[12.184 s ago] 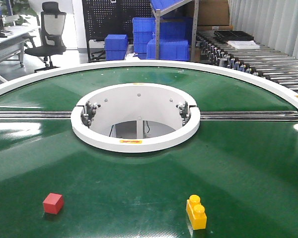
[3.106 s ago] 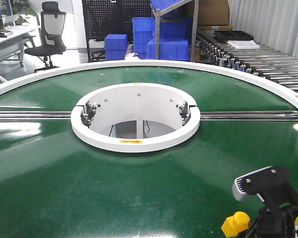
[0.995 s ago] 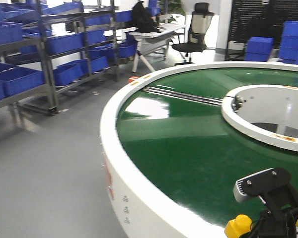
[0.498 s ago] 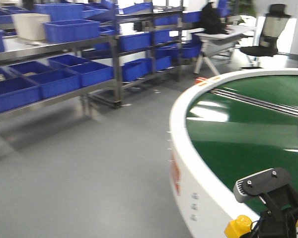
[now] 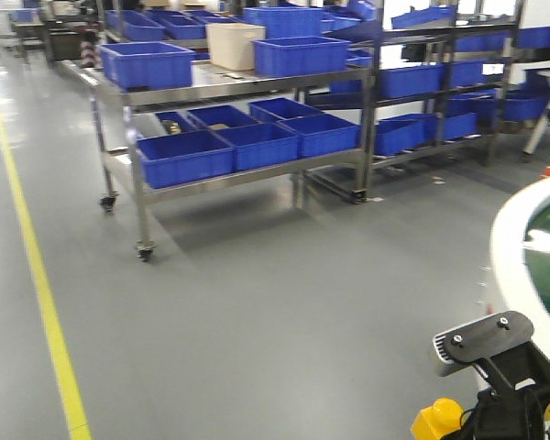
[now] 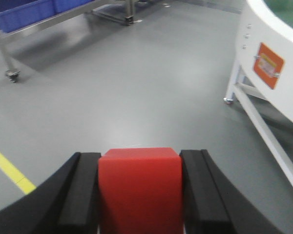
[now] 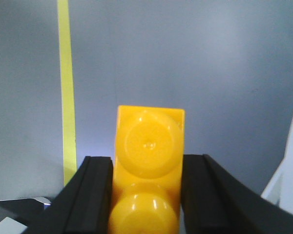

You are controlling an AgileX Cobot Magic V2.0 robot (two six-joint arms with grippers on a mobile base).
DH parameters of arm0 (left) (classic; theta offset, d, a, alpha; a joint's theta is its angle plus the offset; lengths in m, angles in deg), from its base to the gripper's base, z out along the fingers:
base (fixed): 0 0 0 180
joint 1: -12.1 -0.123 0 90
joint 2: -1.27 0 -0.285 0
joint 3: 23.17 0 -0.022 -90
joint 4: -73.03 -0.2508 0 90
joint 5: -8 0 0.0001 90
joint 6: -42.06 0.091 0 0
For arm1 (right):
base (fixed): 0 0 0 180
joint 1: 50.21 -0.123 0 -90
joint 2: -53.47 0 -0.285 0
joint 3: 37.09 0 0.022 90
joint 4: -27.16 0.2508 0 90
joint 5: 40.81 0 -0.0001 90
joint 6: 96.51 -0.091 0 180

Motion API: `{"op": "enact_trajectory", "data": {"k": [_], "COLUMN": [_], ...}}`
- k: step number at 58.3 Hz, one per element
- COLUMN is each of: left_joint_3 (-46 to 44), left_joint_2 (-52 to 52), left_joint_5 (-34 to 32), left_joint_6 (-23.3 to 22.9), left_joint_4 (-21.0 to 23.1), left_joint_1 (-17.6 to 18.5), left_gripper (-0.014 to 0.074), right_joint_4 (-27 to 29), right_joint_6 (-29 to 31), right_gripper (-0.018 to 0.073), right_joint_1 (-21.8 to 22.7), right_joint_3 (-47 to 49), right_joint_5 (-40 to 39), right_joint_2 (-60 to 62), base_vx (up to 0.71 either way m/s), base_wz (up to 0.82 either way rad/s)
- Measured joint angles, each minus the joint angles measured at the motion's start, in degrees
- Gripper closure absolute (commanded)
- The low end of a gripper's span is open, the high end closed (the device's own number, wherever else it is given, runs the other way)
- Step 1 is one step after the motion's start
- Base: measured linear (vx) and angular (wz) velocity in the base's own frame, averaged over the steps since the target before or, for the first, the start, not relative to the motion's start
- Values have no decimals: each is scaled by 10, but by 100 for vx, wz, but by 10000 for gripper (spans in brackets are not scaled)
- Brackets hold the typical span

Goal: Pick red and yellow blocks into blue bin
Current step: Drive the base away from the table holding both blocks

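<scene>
My left gripper [image 6: 140, 158] is shut on the small red cube [image 6: 140, 190], its black pads pressed on both sides, held above the grey floor. My right gripper [image 7: 147, 163] is shut on the yellow two-stud brick [image 7: 149, 141], studs facing the camera. In the front view the right gripper [image 5: 460, 425] sits at the lower right with the yellow brick [image 5: 436, 420] sticking out to its left. The left gripper does not show there. Several blue bins stand on a steel shelf cart [image 5: 147, 188], some of them [image 5: 185, 151] on its lower shelf. I cannot tell which is the task's bin.
A beige tub [image 5: 236, 44] stands on the cart's top shelf between blue bins. More racks with blue bins [image 5: 440, 82] stand behind. The white rim of the round green table [image 5: 524, 247] is at the right, its leg frame [image 6: 263, 131] near my left arm. A yellow floor line [image 5: 41, 275] runs at the left.
The front view has swung left, away from the green table toward the shelf racks. Both grippers keep hold of their blocks.
</scene>
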Motion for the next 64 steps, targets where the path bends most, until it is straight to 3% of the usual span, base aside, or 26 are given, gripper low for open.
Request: {"op": "enact_trajectory", "data": {"k": [64], "left_joint_3": [0], "left_joint_2": [0], "left_joint_5": [0], "left_joint_6": [0], "left_joint_4": [0], "left_joint_1": [0], "left_gripper": [359], "right_joint_4": [0], "right_joint_6": [0], "right_gripper": [288], "right_joint_1": [0], "right_joint_3": [0], "right_joint_5": [1], "right_joint_2": [0], "base_vx": [18], "base_wz": [13]}}
